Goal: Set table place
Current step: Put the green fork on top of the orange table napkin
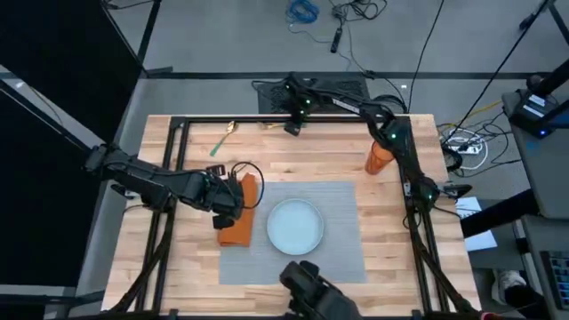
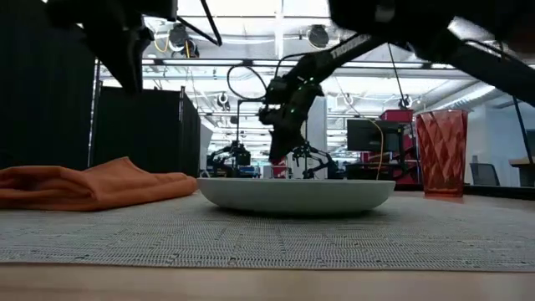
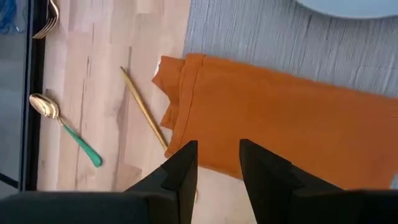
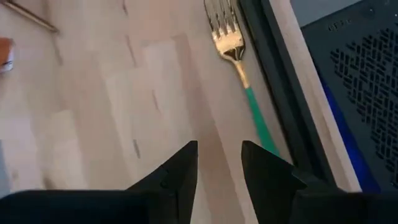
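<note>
The grey woven place (image 1: pixel 342 258) lies on the table (image 1: pixel 178 267) and bears a pale blue-white plate (image 1: pixel 295 224). An orange napkin (image 1: pixel 238 227) rests folded along the place's left edge, partly on the wood. My left gripper (image 3: pixel 217 165) hovers open just over the napkin's (image 3: pixel 280 137) left edge, with nothing between its fingers. My right gripper (image 4: pixel 219 165) is open above bare wood near the table's far edge. A fork (image 4: pixel 239 68) with gold tines and a green handle lies just ahead of it.
A gold spoon with a green handle (image 3: pixel 62 127) and a thin gold stick (image 3: pixel 143 115) lie on the wood beyond the napkin's far end. An orange-red cup (image 1: pixel 380 158) stands beyond the place's far right corner. The black frame (image 4: pixel 273 81) edges the table beside the fork.
</note>
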Available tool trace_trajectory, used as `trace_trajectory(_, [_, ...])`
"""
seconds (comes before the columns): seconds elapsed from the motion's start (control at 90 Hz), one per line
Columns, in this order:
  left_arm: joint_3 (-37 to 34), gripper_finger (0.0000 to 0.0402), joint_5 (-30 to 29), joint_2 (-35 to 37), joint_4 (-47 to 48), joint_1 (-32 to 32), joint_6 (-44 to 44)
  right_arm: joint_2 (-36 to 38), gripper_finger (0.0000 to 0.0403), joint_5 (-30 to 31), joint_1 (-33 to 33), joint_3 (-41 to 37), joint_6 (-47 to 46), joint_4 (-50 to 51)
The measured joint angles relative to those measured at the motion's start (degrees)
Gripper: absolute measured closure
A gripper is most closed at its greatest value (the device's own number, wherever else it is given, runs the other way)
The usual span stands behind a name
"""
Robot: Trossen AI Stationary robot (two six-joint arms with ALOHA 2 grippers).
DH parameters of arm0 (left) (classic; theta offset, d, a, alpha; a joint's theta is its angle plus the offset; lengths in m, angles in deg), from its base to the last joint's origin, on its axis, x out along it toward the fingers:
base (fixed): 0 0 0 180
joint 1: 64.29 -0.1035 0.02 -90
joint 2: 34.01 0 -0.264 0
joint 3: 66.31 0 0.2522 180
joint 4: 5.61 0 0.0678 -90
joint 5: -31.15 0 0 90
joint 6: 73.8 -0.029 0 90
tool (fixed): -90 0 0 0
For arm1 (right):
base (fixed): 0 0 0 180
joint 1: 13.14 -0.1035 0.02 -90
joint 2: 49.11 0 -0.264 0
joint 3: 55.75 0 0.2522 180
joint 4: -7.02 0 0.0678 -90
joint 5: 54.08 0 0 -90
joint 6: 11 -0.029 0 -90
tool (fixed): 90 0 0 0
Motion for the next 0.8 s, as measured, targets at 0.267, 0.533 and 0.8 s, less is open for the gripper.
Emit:
trace_trajectory(0.267, [0.00,0.0297,0.00,0.00,-1.22,-0.47,-1.63,-6.34,0.0291,0.01,1.72,7.31,-1.18,0.05])
trace_trajectory(0.533, [0.00,0.0297,-0.02,0.00,-1.64,-2.34,-1.62,-8.83,0.0291,-0.33,2.48,7.33,-2.04,-0.47])
trace_trajectory(0.8, [0.00,0.0297,0.00,0.00,-4.89,-3.06,-2.82,-8.96,0.0291,0.20,1.72,7.29,-6.00,-5.89])
